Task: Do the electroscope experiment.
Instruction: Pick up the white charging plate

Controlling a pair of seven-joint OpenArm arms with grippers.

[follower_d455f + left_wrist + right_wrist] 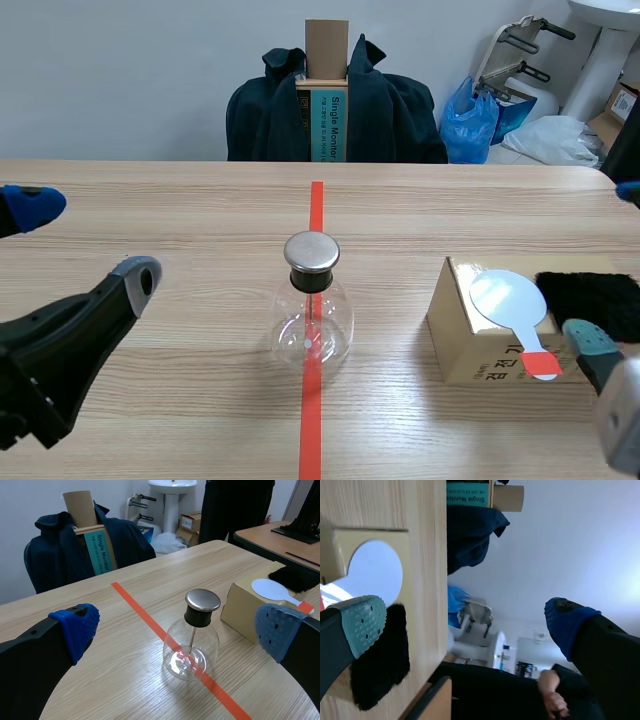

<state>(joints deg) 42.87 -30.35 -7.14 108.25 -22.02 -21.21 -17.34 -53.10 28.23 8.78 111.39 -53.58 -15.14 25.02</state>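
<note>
Left tool (176, 630) and right tool (466, 620) are both released, empty. The electroscope (312, 310) stands mid-way across the table (150, 200). A white paddle (508, 298) lies on a cardboard box (465, 350) near its left edge.

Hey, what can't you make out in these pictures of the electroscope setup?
Electroscope leaves: too small, lost in glass glare, scene and left wrist views.
Paddle handle: right wrist view, mostly behind the right gripper.
Black cloth: scene view, cut by the edge.
</note>
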